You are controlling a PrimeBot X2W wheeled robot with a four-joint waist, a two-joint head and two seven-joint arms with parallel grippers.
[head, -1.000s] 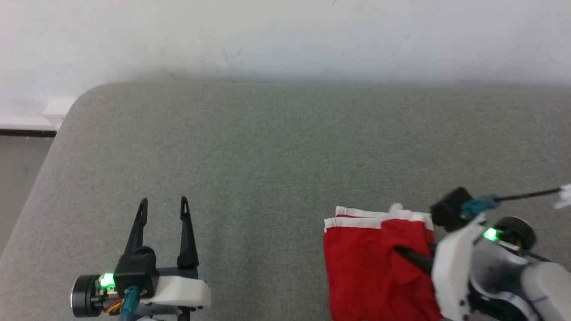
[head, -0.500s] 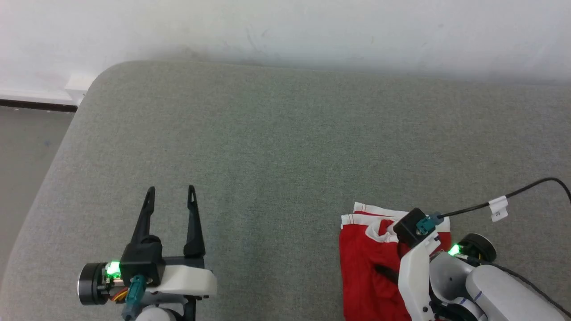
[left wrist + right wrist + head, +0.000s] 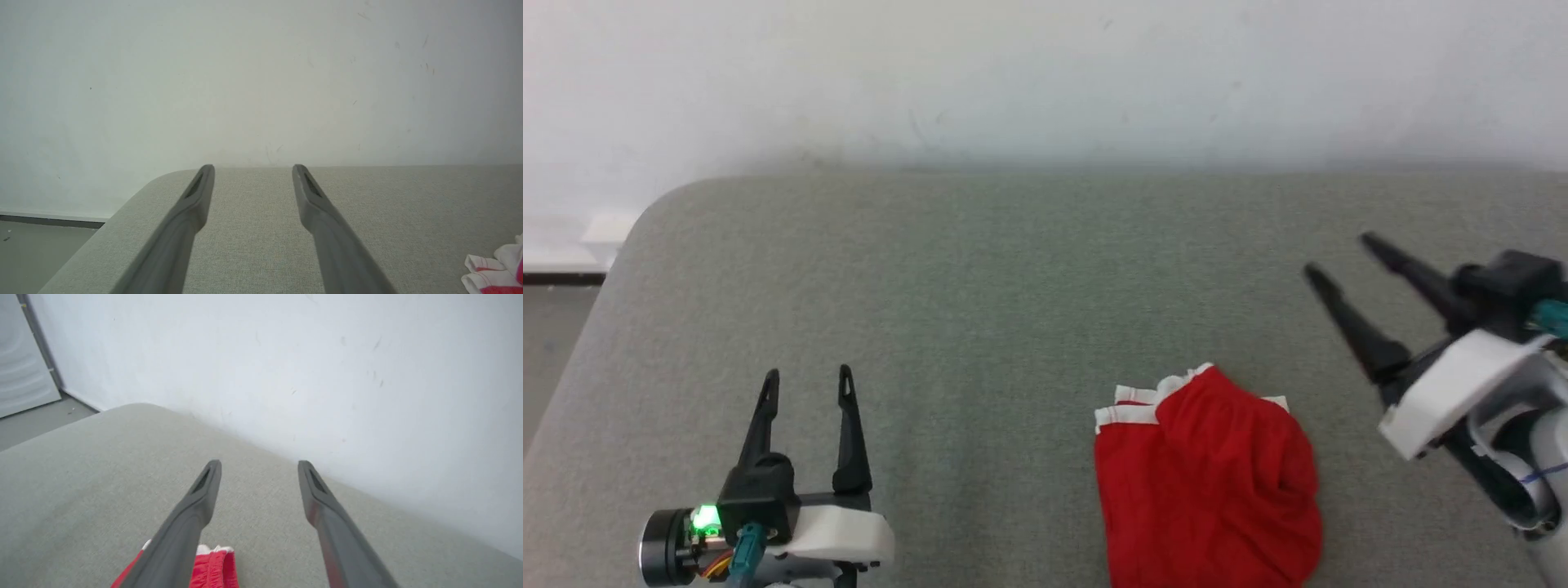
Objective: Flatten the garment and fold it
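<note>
The garment (image 3: pixel 1205 478), red shorts with a white waistband, lies folded over on the grey cushioned surface (image 3: pixel 1013 286) at the lower right of the head view. A white corner of the garment (image 3: pixel 490 277) shows in the left wrist view, and a red edge of the garment (image 3: pixel 212 567) in the right wrist view. My right gripper (image 3: pixel 1339 257) hovers open above and to the right of it, fingers apart and empty; the right gripper (image 3: pixel 259 463) points toward the wall. My left gripper (image 3: pixel 805 377) rests open at the lower left, well apart from the cloth; the left gripper (image 3: pixel 252 167) holds nothing.
A white wall (image 3: pixel 1045 73) runs along the far edge of the grey surface. The surface's rounded left corner (image 3: pixel 645 220) drops to a grey floor (image 3: pixel 556 327). A pale door or panel (image 3: pixel 24 375) stands at the far left.
My right gripper has let go of the garment, opened, and risen away to the right. The red cloth now lies folded over its waistband. The head camera has shifted.
</note>
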